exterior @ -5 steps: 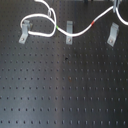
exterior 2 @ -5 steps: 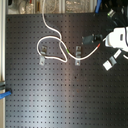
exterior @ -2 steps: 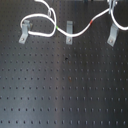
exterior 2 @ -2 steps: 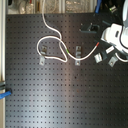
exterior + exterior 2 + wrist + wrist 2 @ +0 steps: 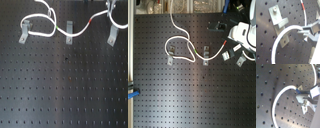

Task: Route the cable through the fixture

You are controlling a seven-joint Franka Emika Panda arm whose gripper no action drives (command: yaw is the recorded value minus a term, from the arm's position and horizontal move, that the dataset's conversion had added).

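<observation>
Claw [image 5: 303,32] pinching the cable [image 5: 281,37] beside the fixture [image 5: 279,21]; next, I judge, hook it in.

Dim and low-contrast in the first exterior view, soft all over, with the cable [image 5: 50,31] bleached to featureless white and faint shadows trailing beside the fixture [image 5: 69,31]. Brighter, more even light in the second exterior view, washed out toward the far edge and on the gripper [image 5: 234,52]. Blurry and coarse in both wrist views, with pale sheen across the dark perforated board [image 5: 271,86] and overexposed white at one frame edge.
</observation>
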